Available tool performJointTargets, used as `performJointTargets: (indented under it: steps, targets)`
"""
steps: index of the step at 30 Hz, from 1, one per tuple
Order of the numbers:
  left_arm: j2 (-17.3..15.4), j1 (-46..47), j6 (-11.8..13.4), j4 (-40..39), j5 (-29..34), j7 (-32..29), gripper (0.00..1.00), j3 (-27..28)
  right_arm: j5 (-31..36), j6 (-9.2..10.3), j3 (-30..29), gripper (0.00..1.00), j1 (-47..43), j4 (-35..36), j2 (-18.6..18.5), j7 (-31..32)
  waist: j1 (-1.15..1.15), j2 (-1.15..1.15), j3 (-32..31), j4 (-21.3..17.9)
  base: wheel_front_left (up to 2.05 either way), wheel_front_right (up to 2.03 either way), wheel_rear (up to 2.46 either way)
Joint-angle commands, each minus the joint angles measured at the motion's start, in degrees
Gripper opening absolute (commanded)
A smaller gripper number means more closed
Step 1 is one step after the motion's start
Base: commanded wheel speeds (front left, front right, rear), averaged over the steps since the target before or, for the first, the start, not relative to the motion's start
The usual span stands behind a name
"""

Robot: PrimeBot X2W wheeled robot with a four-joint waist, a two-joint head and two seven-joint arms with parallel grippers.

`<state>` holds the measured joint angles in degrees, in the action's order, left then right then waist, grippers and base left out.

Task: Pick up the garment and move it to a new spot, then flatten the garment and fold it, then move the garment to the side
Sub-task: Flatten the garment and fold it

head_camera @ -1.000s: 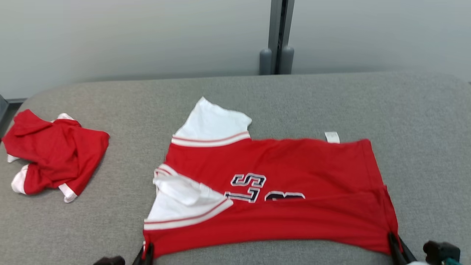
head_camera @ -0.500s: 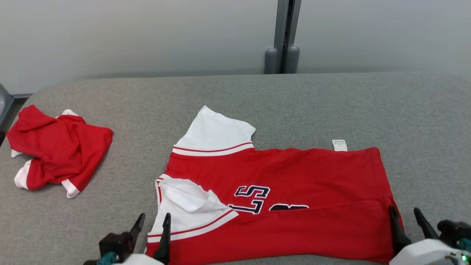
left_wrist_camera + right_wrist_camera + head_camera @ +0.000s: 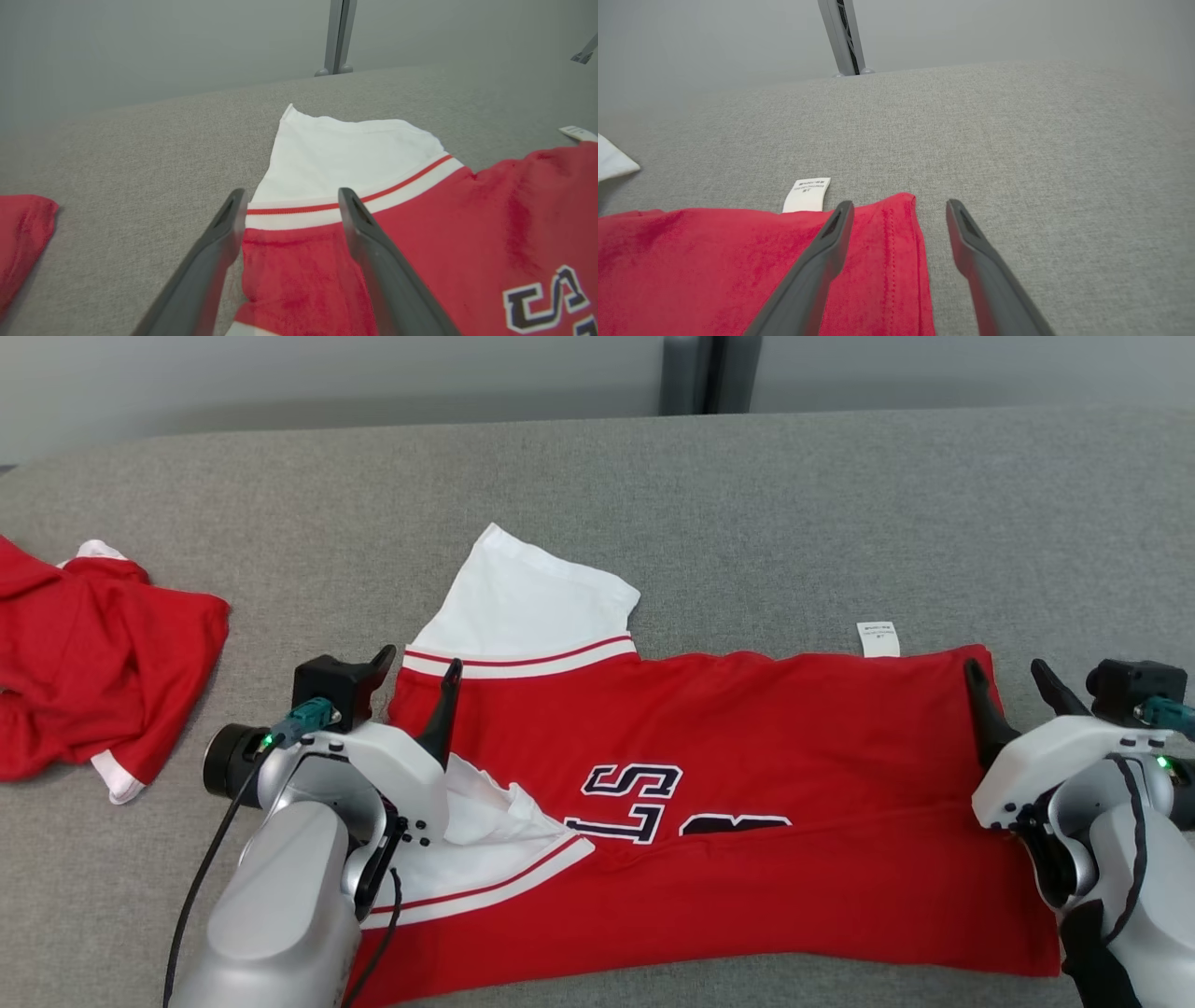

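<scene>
red short-sleeved jersey with white sleeves and dark lettering [image 3: 747, 756] lies spread on the grey fabric-covered table [image 3: 747, 504]. its long axis runs side to side in front of the robot, shoulders to the robot's left and hem to its right. each arm sits at its own end. the left gripper [image 3: 418, 660] is spread wide and empty. its fingers straddle the jersey's shoulder edge just below the far white sleeve [image 3: 345, 154], one over red cloth and one over bare grey. the right gripper [image 3: 1005, 665] is equally wide and empty. the far hem corner lies between its fingers, beside the small white care label [image 3: 806, 193]. both far corners lie just ahead of the fingertips, so the coming move probably needs only a short drop and pinch. a crumpled red-and-white garment [image 3: 93, 663] lies well apart at the left.
</scene>
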<state>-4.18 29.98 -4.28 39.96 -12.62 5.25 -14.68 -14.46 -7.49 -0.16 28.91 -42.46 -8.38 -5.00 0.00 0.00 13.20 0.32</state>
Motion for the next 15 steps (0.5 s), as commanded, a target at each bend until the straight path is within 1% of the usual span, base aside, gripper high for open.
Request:
performJointTargets:
  steps: [1, 8, 10, 11, 12, 13, 14, 15]
  targets:
    - [-0.2, 1.3, -0.3, 0.7, 0.0, -0.2, 1.0, -0.1, 0.4, 0.01, 0.1, 1.0, 1.0, -0.6, -0.4, 0.7, 0.0, 0.0, 1.3, -0.1, 0.0, 0.0, 0.0]
    - [0.1, 7.3, -1.0, 5.1, -0.1, -0.9, 1.0, -1.6, 0.5, 0.01, 0.8, 1.0, 5.9, -4.3, -0.6, 3.3, 0.0, 0.0, 4.4, 0.1, 0.0, 0.0, 0.0]
    - [0.1, 9.0, -1.2, 6.1, -0.1, -0.7, 1.0, -1.9, 0.3, 0.01, 1.1, 0.86, 6.9, -5.1, -0.7, 3.4, 0.0, 0.0, 5.2, 0.1, 0.0, 0.0, 0.0]
    - [0.1, 9.7, -1.1, 6.7, 0.0, -0.6, 1.0, -2.0, 0.3, 0.01, 1.4, 0.73, 7.3, -5.5, -0.7, 3.5, 0.0, 0.0, 5.5, 0.0, 0.0, 0.0, 0.0]
    - [0.0, 11.3, -1.2, 7.8, -0.3, -0.4, 1.0, -2.0, -0.2, 0.01, 1.8, 0.34, 8.0, -6.1, -0.5, 3.8, 0.0, 0.0, 6.2, -0.1, 0.0, 0.0, 0.0]
    - [0.0, 12.0, -1.2, 8.4, -0.3, -0.3, 1.0, -2.1, -0.4, 0.01, 2.0, 0.15, 8.3, -6.2, -0.5, 3.6, 0.0, 0.0, 6.5, -0.2, 0.0, 0.0, 0.0]
    - [0.1, 12.8, -1.3, 9.0, -0.5, -0.3, 1.0, -2.0, -0.5, 0.01, 2.4, 0.0, 8.6, -6.4, -0.6, 3.5, 0.0, 0.0, 6.9, -0.3, 0.0, 0.0, 0.0]
    - [0.0, 13.6, -1.3, 9.6, -0.5, -0.3, 1.0, -2.1, -0.7, 0.01, 2.8, 0.0, 8.8, -6.7, -0.6, 3.4, 0.0, 0.0, 7.2, -0.5, 0.0, 0.0, 0.0]
